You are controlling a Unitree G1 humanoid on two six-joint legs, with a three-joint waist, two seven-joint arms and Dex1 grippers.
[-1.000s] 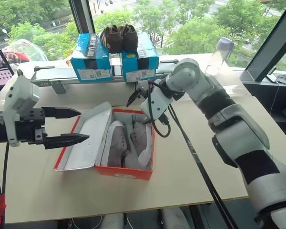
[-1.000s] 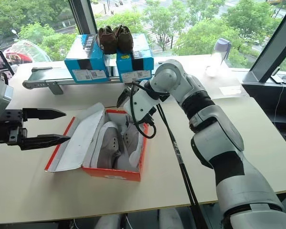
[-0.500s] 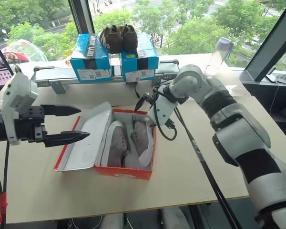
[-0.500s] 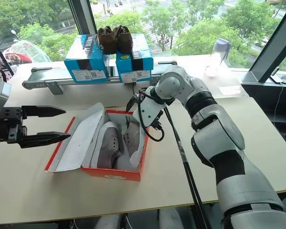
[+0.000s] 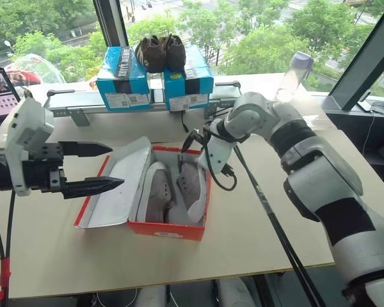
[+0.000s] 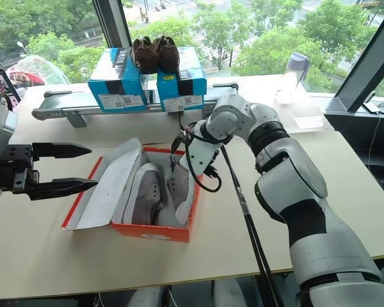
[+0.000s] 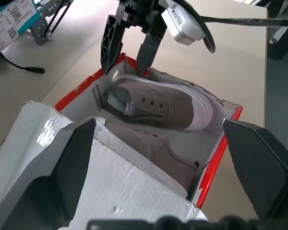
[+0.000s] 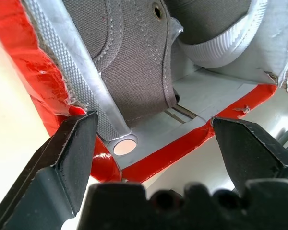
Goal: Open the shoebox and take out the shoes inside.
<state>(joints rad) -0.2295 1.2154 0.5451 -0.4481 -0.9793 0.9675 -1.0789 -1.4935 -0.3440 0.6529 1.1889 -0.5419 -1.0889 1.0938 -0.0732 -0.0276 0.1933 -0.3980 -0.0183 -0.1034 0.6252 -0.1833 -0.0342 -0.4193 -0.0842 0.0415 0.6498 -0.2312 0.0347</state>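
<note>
Right claw (image 7: 129, 45) hangs over the far end of the shoebox (image 5: 168, 227), two black fingers spread wide, tips just above the heel of the far shoe, nothing between them; whether a tip touches the box rim is hard to tell. In the right wrist view the fingers (image 8: 62, 158) straddle the red corner of the box and the grey heel. Left claw (image 5: 89, 167) is out over the near-left part of the bench (image 5: 256, 236), pointing across at the flipped lid (image 5: 118, 185), jaws equally wide, empty, touching nothing.

Count: one red shoebox, lid thrown open to the left, white inside showing; the box sits mid-bench, nearer the front edge. Two grey shoes (image 5: 173, 192) are in it, lying side by side on their edges, white soles showing. Along the back edge are two blue boxes (image 5: 153, 80) side by side, with two dark brown shoes (image 5: 160, 51) on top. One clear bottle (image 5: 293, 75) stands towards the far right corner.

Hidden: the lid's printed top faces down; the toes of the nearer shoe are cut off by the box wall; a laptop (image 5: 0, 89) is cropped at the left edge
</note>
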